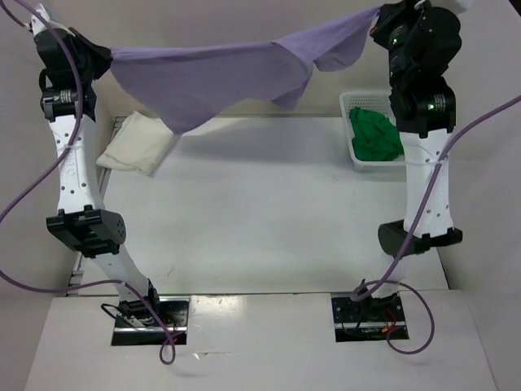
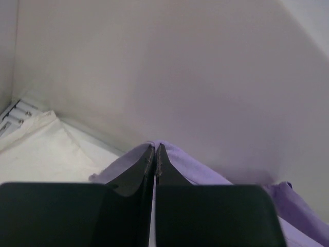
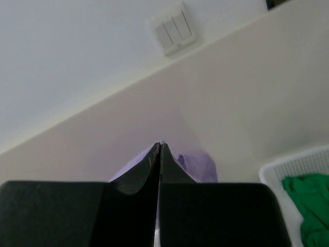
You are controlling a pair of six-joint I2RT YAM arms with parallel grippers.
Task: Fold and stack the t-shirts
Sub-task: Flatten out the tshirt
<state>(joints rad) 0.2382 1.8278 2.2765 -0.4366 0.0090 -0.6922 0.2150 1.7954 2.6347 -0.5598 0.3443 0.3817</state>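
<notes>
While stretched high over the worktop (image 1: 269, 212), sags mid-span like light, limp, slip-prone cloth. Pinched at opposite edges of the lilac t-shirt (image 1: 212, 77) by left end effector (image 2: 155, 146) and right end effector (image 3: 160, 145), both closed tight. Probably best gripped at hems or shoulder seams. Elsewhere: white t-shirt (image 1: 134, 147) at far left, green t-shirt (image 1: 374, 134) bunched in basket (image 1: 350, 102).

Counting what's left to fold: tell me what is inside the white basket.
A crumpled green shirt lies inside the basket. The right arm covers part of the basket, and anything beneath the shirt is hidden.
</notes>
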